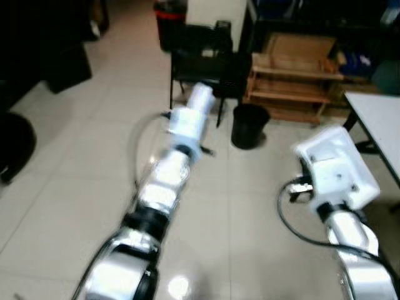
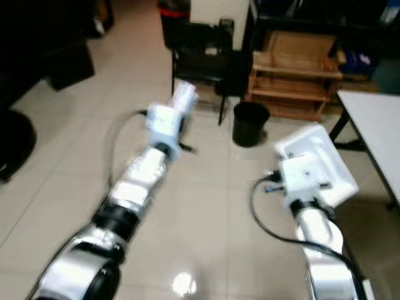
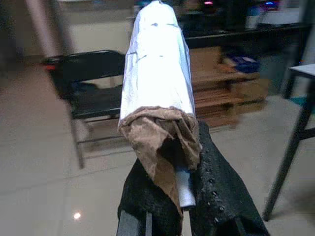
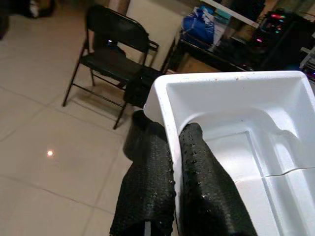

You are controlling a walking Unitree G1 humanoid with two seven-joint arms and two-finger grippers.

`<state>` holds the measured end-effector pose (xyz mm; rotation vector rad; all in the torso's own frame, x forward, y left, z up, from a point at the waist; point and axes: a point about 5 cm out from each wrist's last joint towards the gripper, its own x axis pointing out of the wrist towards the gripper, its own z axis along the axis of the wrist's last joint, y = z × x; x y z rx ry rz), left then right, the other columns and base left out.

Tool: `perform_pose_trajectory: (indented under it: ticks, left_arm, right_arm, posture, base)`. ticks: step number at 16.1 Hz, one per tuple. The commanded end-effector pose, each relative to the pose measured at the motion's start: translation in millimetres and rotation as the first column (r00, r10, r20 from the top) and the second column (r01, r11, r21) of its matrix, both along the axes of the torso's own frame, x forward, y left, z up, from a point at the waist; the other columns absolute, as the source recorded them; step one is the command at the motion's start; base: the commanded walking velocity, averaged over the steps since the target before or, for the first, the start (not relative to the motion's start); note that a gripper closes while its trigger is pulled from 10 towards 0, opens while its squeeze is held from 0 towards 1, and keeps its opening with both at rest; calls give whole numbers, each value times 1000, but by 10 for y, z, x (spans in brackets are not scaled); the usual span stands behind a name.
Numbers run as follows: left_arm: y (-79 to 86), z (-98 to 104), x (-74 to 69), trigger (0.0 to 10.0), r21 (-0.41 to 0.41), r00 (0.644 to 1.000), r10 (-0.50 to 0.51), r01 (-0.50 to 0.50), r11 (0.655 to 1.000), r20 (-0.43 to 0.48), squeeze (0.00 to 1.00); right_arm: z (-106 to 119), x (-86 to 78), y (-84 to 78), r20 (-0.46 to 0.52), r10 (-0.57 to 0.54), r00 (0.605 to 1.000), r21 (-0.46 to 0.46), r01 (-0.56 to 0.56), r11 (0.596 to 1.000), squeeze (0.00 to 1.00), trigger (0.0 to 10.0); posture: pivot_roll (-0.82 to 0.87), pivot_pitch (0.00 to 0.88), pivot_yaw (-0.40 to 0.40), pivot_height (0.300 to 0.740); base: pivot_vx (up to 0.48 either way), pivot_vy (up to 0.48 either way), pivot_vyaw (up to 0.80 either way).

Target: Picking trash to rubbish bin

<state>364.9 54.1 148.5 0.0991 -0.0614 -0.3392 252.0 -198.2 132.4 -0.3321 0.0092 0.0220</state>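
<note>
We see both silver arms stretched forward over a pale glossy tiled floor (image 1: pixel 75 162). The left gripper (image 3: pixel 183 204) is clenched on a rolled bundle of white paper with a crumpled brown paper end (image 3: pixel 158 98); in the left wrist view its black fingers (image 3: pixel 216 191) press against the brown end from both sides, and the roll juts out past the fingertips, pointing toward a black folding chair (image 1: pixel 203 62). The right gripper (image 4: pixel 173 162) grasps a white foam food tray (image 4: pixel 246 123) by its rim: one finger lies inside the tray and the other outside, with the thin wall pinched between them. In the head views that tray is tilted, held above the floor near the corner of a white table (image 1: pixel 381 119) on the robot's right. A black round rubbish bin (image 1: pixel 249 125) stands on the floor ahead, between the two arms and beyond both grippers, just beside the chair and in front of a low wooden shelf unit (image 1: pixel 294 84). The paper roll is up and to the left of the bin, apart from it; the foam tray is to its right and nearer the robot. Dark furniture lines the left edge of the room.
</note>
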Motion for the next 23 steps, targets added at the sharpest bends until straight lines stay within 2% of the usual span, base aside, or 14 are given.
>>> perform_pose_trajectory:
  ticks: [1,23]
  left_arm:
    - [121,48,46,0,7,999,27,-27,1000,16,0]
    - [104,19,38,0,0,1000,13,-13,1000,3,0]
  right_arm:
    - [66,10,60,29,20,999,7,-20,1000,0,10000]
    - [58,-9,71,25,18,1000,15,-19,1000,0,10000]
  posture:
    - [89,50,-35,740]
    - [88,62,-35,740]
  base:
    - [480,0,0]
    - [480,0,-52]
